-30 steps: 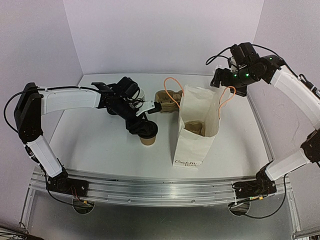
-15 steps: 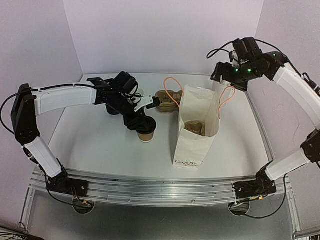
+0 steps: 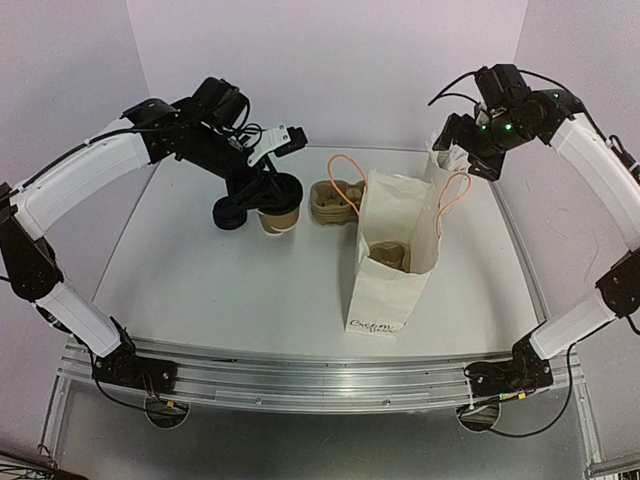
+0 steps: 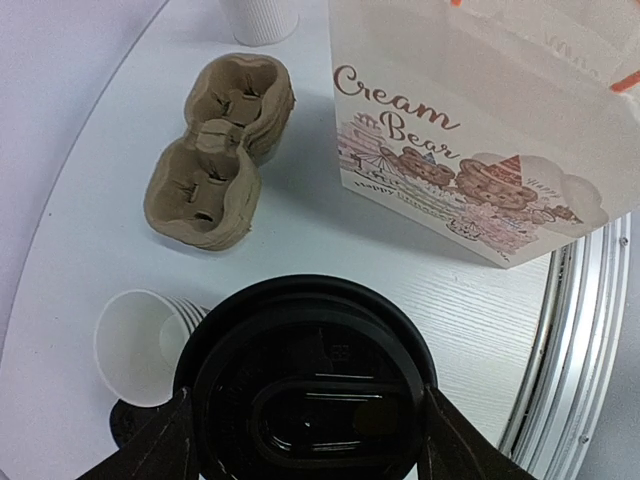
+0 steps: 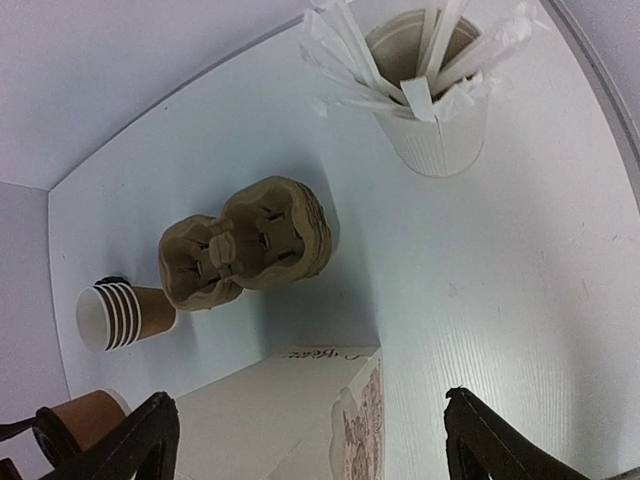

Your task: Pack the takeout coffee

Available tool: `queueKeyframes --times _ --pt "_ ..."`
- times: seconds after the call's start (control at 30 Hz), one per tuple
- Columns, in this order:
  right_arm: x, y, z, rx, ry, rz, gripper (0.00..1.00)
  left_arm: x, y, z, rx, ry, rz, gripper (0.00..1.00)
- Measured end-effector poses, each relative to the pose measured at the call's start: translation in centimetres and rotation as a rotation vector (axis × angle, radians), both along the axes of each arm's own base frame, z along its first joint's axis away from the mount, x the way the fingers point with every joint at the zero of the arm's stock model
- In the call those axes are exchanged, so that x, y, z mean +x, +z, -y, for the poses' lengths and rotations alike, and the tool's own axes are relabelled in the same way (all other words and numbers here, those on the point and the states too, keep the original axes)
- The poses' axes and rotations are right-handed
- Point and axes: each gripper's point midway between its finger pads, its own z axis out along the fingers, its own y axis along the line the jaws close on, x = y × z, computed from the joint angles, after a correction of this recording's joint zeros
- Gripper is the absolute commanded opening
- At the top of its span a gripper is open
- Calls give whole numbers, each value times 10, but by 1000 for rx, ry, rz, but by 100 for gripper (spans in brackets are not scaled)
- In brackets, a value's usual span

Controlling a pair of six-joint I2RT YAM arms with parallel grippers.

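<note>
The takeout coffee, a brown paper cup under a black lid, hangs above the table's back left in my left gripper. The fingers are shut on the lid's two sides. Right of it stands the white paper bag with orange handles, open at the top, a brown cup carrier inside. My right gripper hovers open, high over the bag's back right corner. Nothing is between its jaws, and the bag's top shows below them.
A stack of brown cup carriers lies behind the bag. A stack of black lids and a stack of lidless cups sit at the back left. A white ribbed cup of wrapped straws stands at the back right. Walls close three sides.
My left arm has lifted the coffee off the table and carried it up and back. The right gripper has shifted slightly to the right, still open.
</note>
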Motion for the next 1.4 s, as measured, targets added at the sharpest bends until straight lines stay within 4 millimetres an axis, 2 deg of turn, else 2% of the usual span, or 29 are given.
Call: queueKeyframes --times 0.13,0.4,0.53,0.7,0.83,1.23,1.4 --pt "-11 -19 9 40 -63 -109 82 -3 32 -10 -6 7 40 48" --pt "-34 -51 47 42 -220 -321 81 -5 87 -30 11 31 138 48" --pt "-53 -77 44 46 -216 -441 81 -2 130 -28 -45 35 193 48" --pt "-87 -123 37 74 -206 -632 81 1 173 -16 -116 21 249 48" --pt "-98 -144 29 116 -202 -711 81 -13 179 7 -128 -41 258 49" --pt "-85 -178 6 217 -201 -770 80 -72 174 71 -156 -232 249 47" --pt "-81 -189 0 233 -201 -784 80 -87 180 92 -198 -274 262 46"
